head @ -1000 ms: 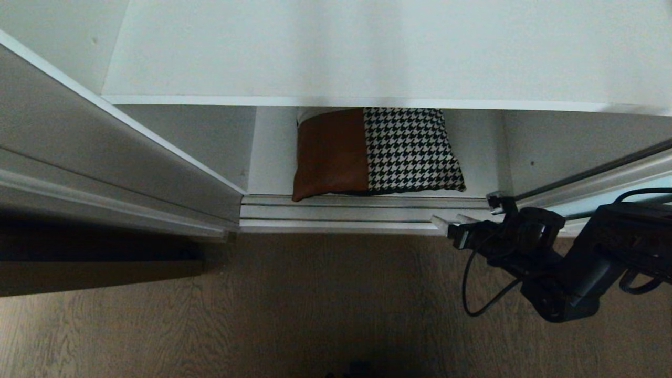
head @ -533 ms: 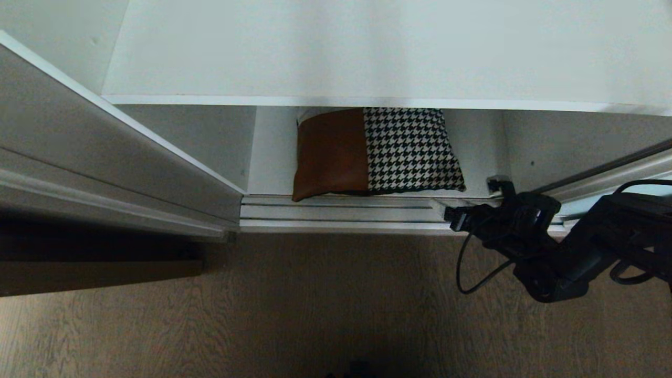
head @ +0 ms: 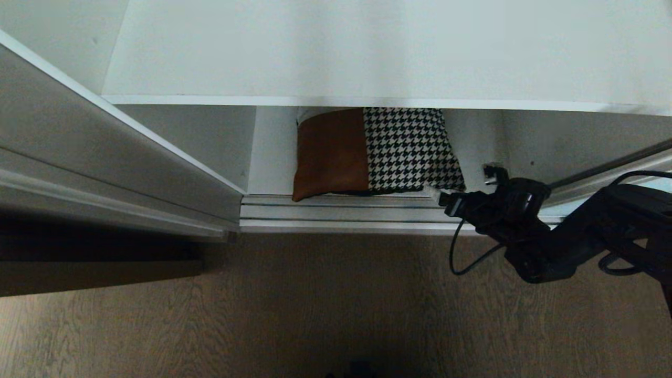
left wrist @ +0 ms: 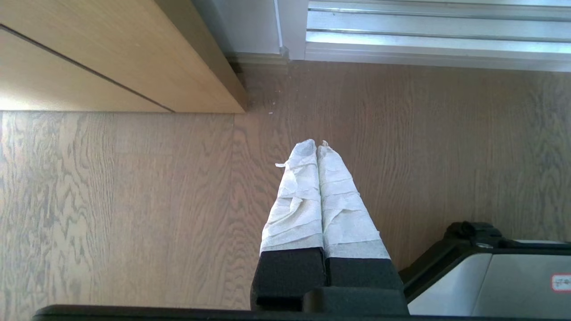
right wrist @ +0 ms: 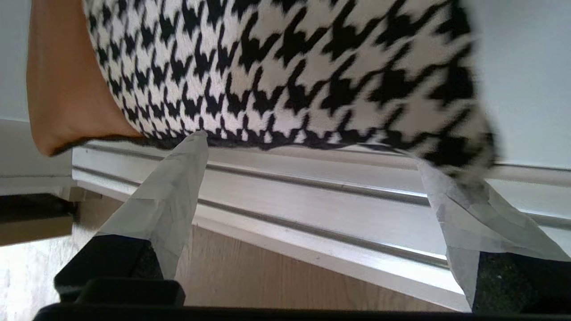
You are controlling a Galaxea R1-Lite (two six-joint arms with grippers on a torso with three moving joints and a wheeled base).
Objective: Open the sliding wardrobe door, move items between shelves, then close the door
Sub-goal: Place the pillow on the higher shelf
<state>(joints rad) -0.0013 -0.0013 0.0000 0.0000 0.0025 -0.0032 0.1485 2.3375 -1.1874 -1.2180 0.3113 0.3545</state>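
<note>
A patchwork cushion (head: 375, 152) of rust-brown and houndstooth lies on the lower white shelf (head: 270, 157), partly under the wide upper shelf (head: 367, 52). My right gripper (head: 462, 184) is open over the floor track, at the cushion's front right corner. In the right wrist view the cushion (right wrist: 285, 71) fills the space just past the right gripper (right wrist: 312, 151), and one taped fingertip (right wrist: 198, 142) reaches its front edge. The sliding wardrobe door (head: 630, 168) stands pushed to the right. My left gripper (left wrist: 316, 145) is shut and empty, parked above the floor.
An aluminium door track (head: 341, 212) runs along the wardrobe's front edge. A wooden panel (left wrist: 111, 58) stands to the left of the opening. Wood floor (head: 315, 304) lies in front. Part of my base (left wrist: 490, 272) shows in the left wrist view.
My right arm has moved forward and a little left, from in front of the track to over it at the cushion's corner. The gripper stays open. The cushion has not moved.
</note>
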